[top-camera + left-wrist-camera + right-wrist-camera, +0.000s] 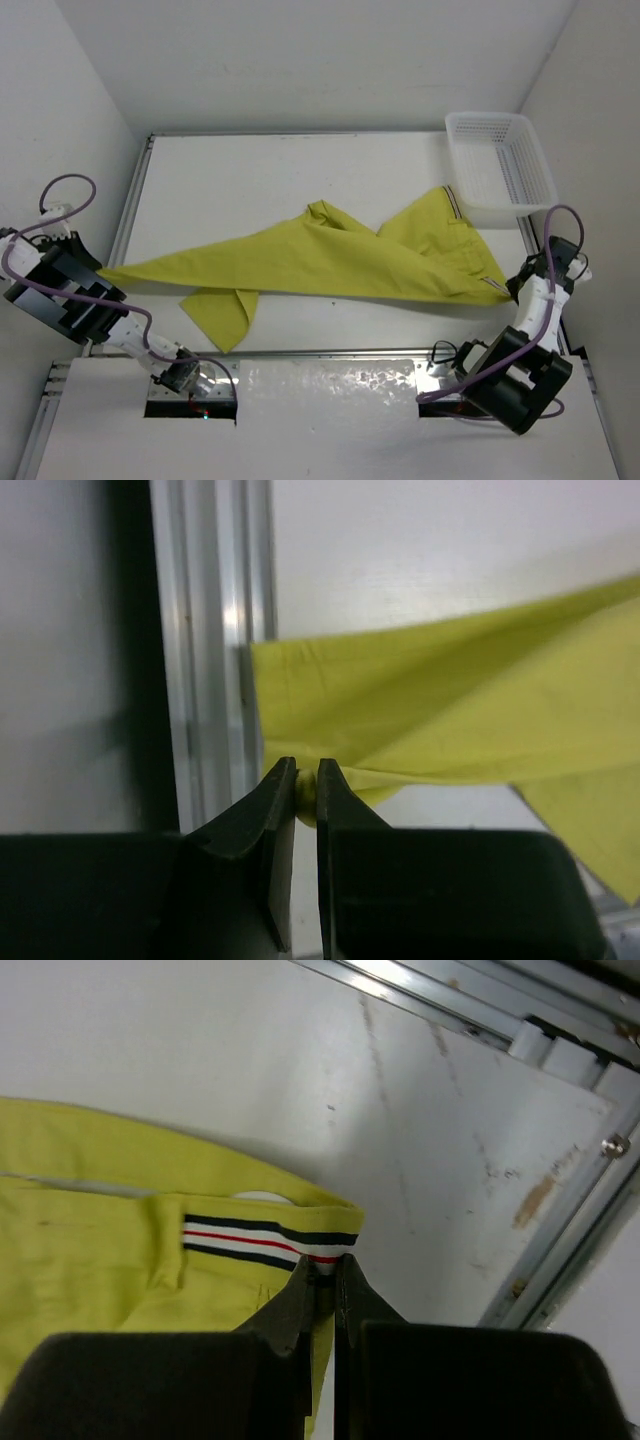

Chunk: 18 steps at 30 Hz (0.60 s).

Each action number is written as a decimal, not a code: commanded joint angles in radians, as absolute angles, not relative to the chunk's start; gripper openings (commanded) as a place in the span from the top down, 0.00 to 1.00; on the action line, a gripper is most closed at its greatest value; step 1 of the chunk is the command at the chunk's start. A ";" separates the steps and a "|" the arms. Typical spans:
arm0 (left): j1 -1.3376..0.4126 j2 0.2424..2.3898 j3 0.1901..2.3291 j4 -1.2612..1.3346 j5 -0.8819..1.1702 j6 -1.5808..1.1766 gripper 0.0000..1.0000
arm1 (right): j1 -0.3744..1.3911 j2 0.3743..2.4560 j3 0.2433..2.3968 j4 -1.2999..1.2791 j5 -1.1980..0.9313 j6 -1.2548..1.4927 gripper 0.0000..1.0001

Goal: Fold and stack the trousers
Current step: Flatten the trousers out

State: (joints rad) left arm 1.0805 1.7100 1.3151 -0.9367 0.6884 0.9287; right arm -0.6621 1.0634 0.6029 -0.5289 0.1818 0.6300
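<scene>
White table (250, 170). Near left rail, left gripper (306, 775) is pinched tight on the trousers (450, 710) at a leg hem. Near right, right gripper (325, 1272) is clamped on the striped waistband corner. Cloth stretched across mid-table between them, other leg flopped front-left. Mesh basket (495, 213) far right.

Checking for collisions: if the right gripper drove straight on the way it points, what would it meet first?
The trousers: the right gripper is shut on their striped waistband. Beyond it lies bare table, then probably the metal edge rail, though depth is unclear.
</scene>
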 commanded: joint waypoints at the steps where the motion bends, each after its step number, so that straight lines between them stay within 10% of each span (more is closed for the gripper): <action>1: 1.218 1.750 1.339 -1.061 0.697 1.132 1.00 | -0.686 1.052 0.578 -0.469 0.245 0.653 1.00; 18: 1.284 1.681 1.287 -1.165 0.514 1.483 1.00 | -0.690 1.129 0.807 -0.589 0.409 0.558 1.00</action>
